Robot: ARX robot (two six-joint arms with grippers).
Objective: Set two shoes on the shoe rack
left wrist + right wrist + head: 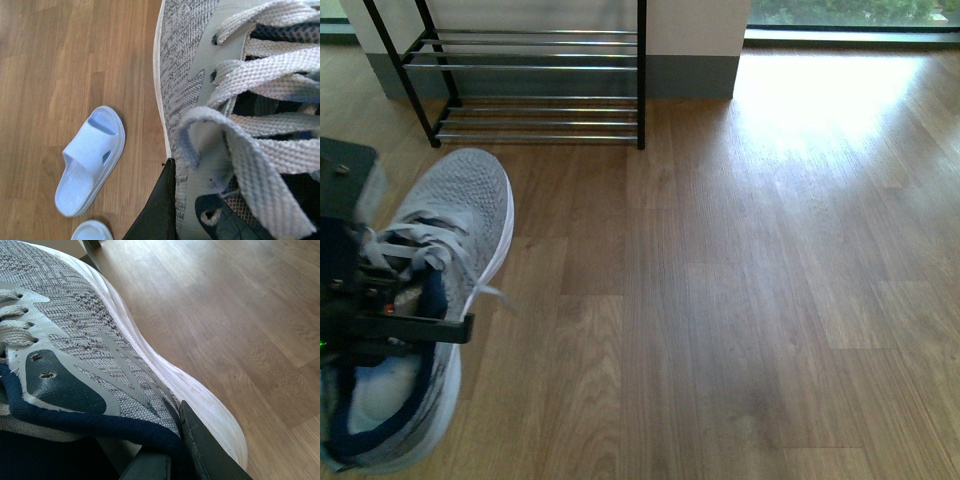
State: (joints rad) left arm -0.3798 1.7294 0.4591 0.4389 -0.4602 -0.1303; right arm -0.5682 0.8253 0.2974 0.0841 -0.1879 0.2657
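Bare floor (740,300) before shoe rack (535,66)

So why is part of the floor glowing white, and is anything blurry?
Front view: sun from the window washes out the floor to glare. Left wrist view: the laces are close and sharp, the sandal softer. Right wrist view: even light on the shoe, no glare.
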